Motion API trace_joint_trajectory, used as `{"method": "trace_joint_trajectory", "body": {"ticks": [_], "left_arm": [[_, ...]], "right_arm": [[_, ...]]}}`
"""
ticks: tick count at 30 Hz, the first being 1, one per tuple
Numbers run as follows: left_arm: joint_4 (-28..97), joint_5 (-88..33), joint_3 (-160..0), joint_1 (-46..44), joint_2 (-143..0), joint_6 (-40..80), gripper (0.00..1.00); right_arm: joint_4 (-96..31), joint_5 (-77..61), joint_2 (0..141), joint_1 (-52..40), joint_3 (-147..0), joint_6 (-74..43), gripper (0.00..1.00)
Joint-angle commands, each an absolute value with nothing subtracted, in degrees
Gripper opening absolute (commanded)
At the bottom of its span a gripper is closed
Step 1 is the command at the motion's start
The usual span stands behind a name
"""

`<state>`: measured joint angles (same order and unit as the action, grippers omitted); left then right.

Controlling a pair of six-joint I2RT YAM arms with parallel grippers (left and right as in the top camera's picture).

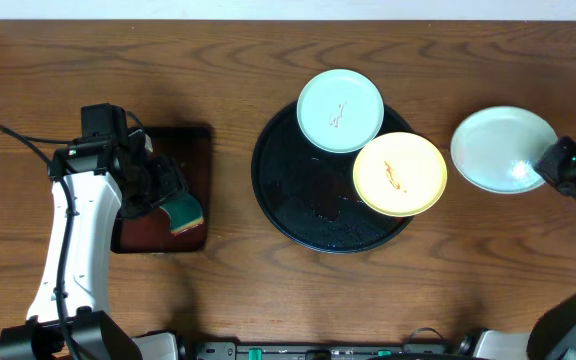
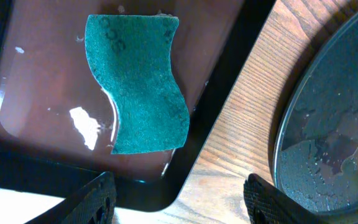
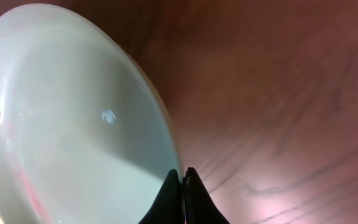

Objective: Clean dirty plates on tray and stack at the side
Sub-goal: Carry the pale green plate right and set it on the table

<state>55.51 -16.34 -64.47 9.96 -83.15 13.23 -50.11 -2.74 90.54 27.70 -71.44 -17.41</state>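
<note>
the right claw [image 3: 183,185] is clenched on the rim of a pale mint plate [image 3: 73,124], its fingertips pinched tight over the edge. the plate hangs tilted, with the wood tabletop [image 3: 278,93] beyond it. from above it lies out at the right side, well apart from the black tray [image 1: 298,190]. i cannot tell whether its base touches the wood. its face looks free of smears, so i judge this to be the setting-down step.

to do it well, level the plate first and lower it until the base lies flat. only then loosen the pinch, and draw the fingers outward along the rim line so they do not flip it. choose a spot with bare wood all round, since two more plates should stack on it.

the left claw [image 2: 182,199] is released, its fingers spread wide above the green sponge [image 2: 138,87], which lies loose in the wet red-brown tray [image 2: 36,74].

farther off, the yellow plate [image 1: 400,173] overhangs the black tray's right rim. the second mint plate [image 1: 340,110] overhangs its far rim. both carry reddish smears at the centre.
</note>
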Motion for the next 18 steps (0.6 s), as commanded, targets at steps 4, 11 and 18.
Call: {"method": "trace_joint_trajectory", "body": {"ticks": [4, 11, 18], "left_arm": [[55.66, -16.49, -64.99, 9.93, -83.11, 12.69, 0.67], [55.64, -16.49, -64.99, 9.93, -83.11, 12.67, 0.67], [55.68, -16.49, -64.99, 9.93, -83.11, 12.67, 0.67]], "right_arm": [[-49.01, -0.25, 97.54, 30.65, -71.44, -19.68, 0.01], [-48.49, -1.41, 101.43, 31.09, -71.48, -19.68, 0.22], [-48.1, -8.47, 93.45, 30.17, -71.57, -14.92, 0.38]]}}
